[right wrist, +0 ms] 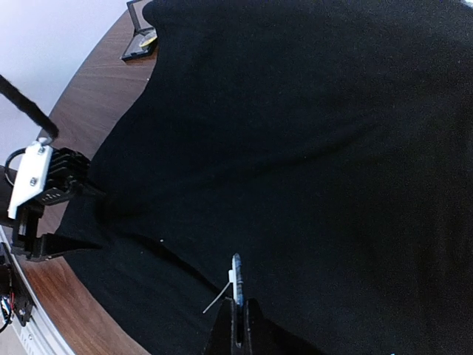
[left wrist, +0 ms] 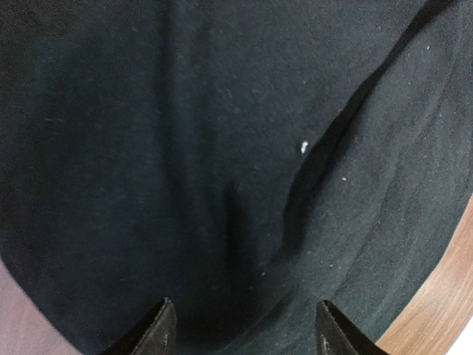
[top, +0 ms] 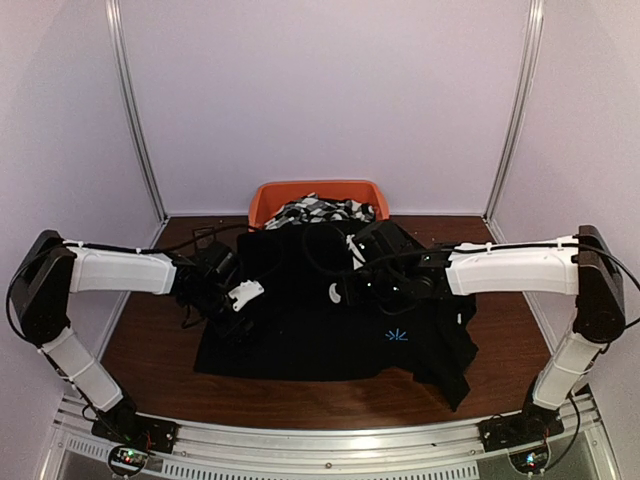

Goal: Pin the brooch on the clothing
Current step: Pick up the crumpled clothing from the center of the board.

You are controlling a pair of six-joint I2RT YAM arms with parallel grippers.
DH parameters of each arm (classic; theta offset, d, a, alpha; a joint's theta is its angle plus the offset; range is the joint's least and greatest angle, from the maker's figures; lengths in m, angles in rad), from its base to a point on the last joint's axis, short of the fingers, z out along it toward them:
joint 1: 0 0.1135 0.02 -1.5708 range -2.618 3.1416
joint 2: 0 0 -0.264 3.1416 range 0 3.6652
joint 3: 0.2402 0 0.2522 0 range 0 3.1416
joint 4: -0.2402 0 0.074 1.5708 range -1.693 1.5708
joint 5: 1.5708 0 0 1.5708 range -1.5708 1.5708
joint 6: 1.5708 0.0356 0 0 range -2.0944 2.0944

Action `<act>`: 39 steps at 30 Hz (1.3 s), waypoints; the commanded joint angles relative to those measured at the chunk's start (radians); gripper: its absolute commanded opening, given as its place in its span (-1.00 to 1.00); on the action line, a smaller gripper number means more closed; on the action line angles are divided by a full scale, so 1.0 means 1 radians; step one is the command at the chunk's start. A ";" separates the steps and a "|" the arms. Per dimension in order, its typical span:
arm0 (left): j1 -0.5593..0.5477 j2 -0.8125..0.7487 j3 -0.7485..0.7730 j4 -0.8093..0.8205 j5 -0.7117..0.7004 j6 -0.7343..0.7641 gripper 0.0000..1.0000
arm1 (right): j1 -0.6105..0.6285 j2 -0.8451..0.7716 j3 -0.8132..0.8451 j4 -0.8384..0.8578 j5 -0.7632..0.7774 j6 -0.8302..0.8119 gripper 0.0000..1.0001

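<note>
Over the limp shirt [top: 300, 330], the right pincer [right wrist: 238, 322] clamps the small stiff brooch [right wrist: 236, 277] while the left pincer [left wrist: 244, 319], jaws apart, should pinch a fold.

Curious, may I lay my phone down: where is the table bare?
Free: brown wooden table between black shirt's near hem and metal rail; also right of the shirt. Crowded: left gripper at its left edge, right gripper over its middle.
</note>
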 commanded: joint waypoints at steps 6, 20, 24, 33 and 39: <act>0.006 0.064 0.002 0.026 0.057 0.021 0.23 | 0.002 -0.008 0.027 -0.003 -0.023 0.014 -1.00; 0.006 0.092 0.046 -0.002 0.066 0.011 -0.52 | 0.002 0.008 0.019 -0.002 -0.048 0.008 -1.00; 0.006 0.069 0.038 -0.003 0.070 0.003 -0.69 | 0.010 0.047 0.049 -0.026 -0.077 0.032 -1.00; -0.009 0.019 0.053 -0.024 0.069 -0.033 -1.00 | 0.065 0.160 0.189 -0.126 -0.023 0.113 -1.00; -0.017 -0.001 0.069 -0.026 0.092 -0.077 -1.00 | 0.076 0.210 0.225 -0.095 -0.037 0.240 -1.00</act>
